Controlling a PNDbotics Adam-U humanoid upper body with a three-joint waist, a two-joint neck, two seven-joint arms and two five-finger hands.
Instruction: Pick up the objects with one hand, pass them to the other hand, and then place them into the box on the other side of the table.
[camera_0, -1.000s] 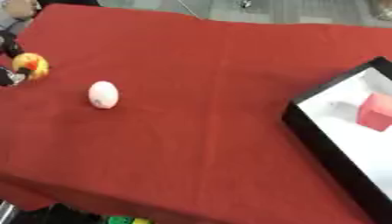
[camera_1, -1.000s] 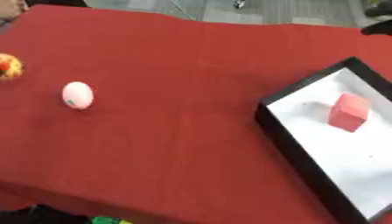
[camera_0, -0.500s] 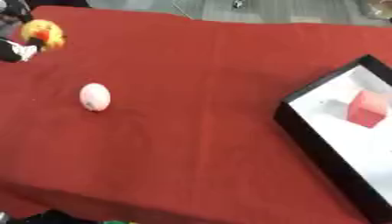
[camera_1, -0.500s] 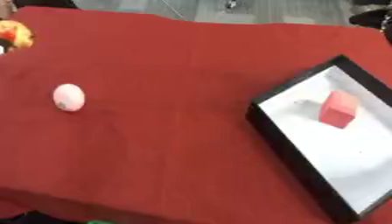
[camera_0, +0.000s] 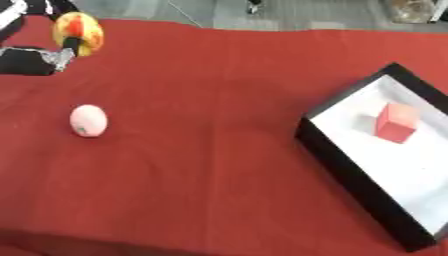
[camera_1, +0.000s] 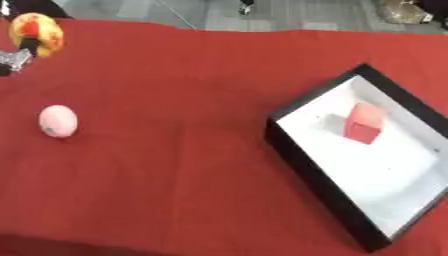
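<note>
My left hand shows at the upper left, black with a silver joint, its fingers pinching a yellow and red rounded object held above the red cloth. A pale pink egg-shaped object lies on the cloth at the left, below the hand and apart from it. At the right stands a black box with a white floor, and a red block sits inside it. My right hand shows in neither view.
The red tablecloth covers the whole table; its near edge runs along the bottom of the view and its far edge along the top, with grey floor beyond.
My left hand has lifted the yellow and red object up and rightward from the far left edge. The whole picture has also shifted, so the camera has moved.
</note>
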